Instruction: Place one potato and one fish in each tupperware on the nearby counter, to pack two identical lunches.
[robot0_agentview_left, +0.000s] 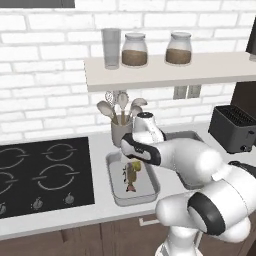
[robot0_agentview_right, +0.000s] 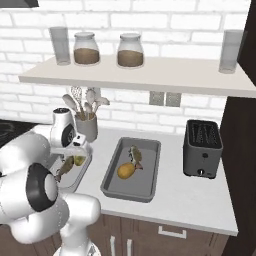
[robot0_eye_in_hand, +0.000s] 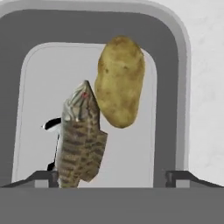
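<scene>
- Hand view: gripper (robot0_eye_in_hand: 112, 177) is seen released, fingers wide apart, above the tupperware (robot0_eye_in_hand: 175, 65).
- Fish (robot0_eye_in_hand: 78, 140) and potato (robot0_eye_in_hand: 119, 81) are laid touching inside.

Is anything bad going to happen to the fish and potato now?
Maybe. The open gripper hangs low over the left tupperware, where a fish and potato lie side by side. If it lifts crookedly, a fingertip might nudge the fish, which lies close to it. The arm also passes near the utensil holder, so a wide swing might knock it. The other tupperware looks safe.
</scene>
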